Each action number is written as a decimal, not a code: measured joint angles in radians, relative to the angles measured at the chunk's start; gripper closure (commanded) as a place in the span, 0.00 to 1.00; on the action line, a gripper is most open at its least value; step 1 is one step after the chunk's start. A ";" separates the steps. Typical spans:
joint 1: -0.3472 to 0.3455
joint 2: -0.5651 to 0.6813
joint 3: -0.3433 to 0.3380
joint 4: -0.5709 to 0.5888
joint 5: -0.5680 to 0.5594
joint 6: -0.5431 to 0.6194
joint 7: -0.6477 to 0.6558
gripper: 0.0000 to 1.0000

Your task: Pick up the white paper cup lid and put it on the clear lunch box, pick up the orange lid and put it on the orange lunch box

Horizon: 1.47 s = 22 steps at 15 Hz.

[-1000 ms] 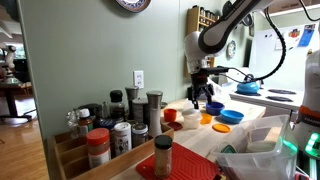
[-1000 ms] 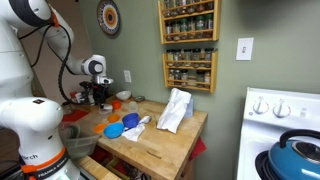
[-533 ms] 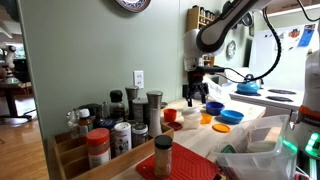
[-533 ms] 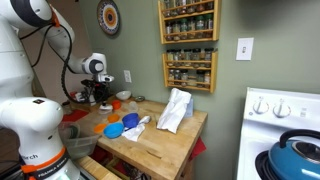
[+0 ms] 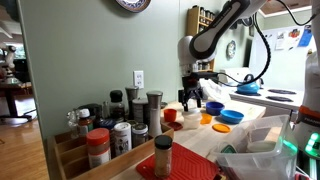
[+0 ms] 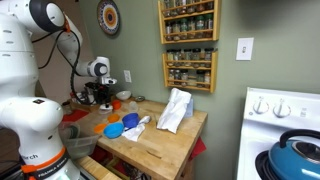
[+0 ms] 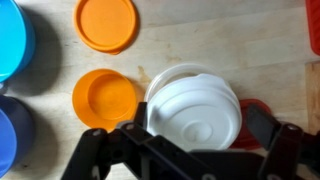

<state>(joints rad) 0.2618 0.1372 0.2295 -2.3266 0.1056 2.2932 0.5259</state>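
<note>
In the wrist view the white paper cup lid (image 7: 193, 105) lies flat on a pale round rim that looks like the clear lunch box (image 7: 157, 82). My gripper (image 7: 190, 150) hangs open above it, one dark finger (image 7: 92, 152) on each side and nothing held. Just left of the white lid sits the orange lunch box (image 7: 104, 98), open and upright. The orange lid (image 7: 108, 23) lies flat on the wood beyond it. In both exterior views the gripper (image 5: 190, 98) (image 6: 103, 98) hovers low over the far end of the wooden counter.
Two blue bowls (image 7: 12, 40) (image 7: 8, 132) sit at the left edge of the wrist view, and a red item (image 7: 256, 108) lies right of the white lid. Spice jars (image 5: 120, 125) crowd one counter end. A white bag (image 6: 176, 108) lies on the counter.
The arm has shifted sideways along the counter, toward the wall outlet, with the gripper still open and empty. The objects have not moved.
</note>
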 measured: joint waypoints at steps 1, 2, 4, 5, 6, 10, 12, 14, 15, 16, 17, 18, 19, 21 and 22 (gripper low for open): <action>0.000 0.012 -0.002 0.009 -0.006 0.000 -0.002 0.00; 0.000 0.023 -0.004 0.017 -0.011 0.000 -0.003 0.00; 0.000 0.041 -0.008 0.031 -0.018 0.000 -0.006 0.00; 0.000 0.048 -0.009 0.038 -0.019 -0.001 -0.009 0.00; 0.000 0.053 -0.010 0.043 -0.019 -0.001 -0.013 0.15; 0.000 0.056 -0.012 0.052 -0.019 -0.003 -0.025 0.33; 0.000 0.051 -0.013 0.052 -0.019 -0.003 -0.027 0.35; 0.000 0.046 -0.013 0.052 -0.019 -0.003 -0.027 0.35; 0.000 0.043 -0.013 0.051 -0.019 -0.003 -0.027 0.35; 0.000 0.040 -0.013 0.048 -0.019 -0.003 -0.028 0.35; 0.001 0.036 -0.013 0.043 -0.019 -0.003 -0.028 0.35; 0.001 0.030 -0.013 0.036 -0.019 -0.003 -0.029 0.35; 0.002 0.020 -0.013 0.026 -0.020 -0.003 -0.029 0.35; 0.006 -0.007 -0.013 -0.003 -0.023 0.002 -0.029 0.35; 0.008 -0.021 -0.012 -0.020 -0.023 0.013 -0.029 0.35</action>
<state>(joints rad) 0.2699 0.1157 0.2179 -2.3470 0.0821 2.3059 0.4970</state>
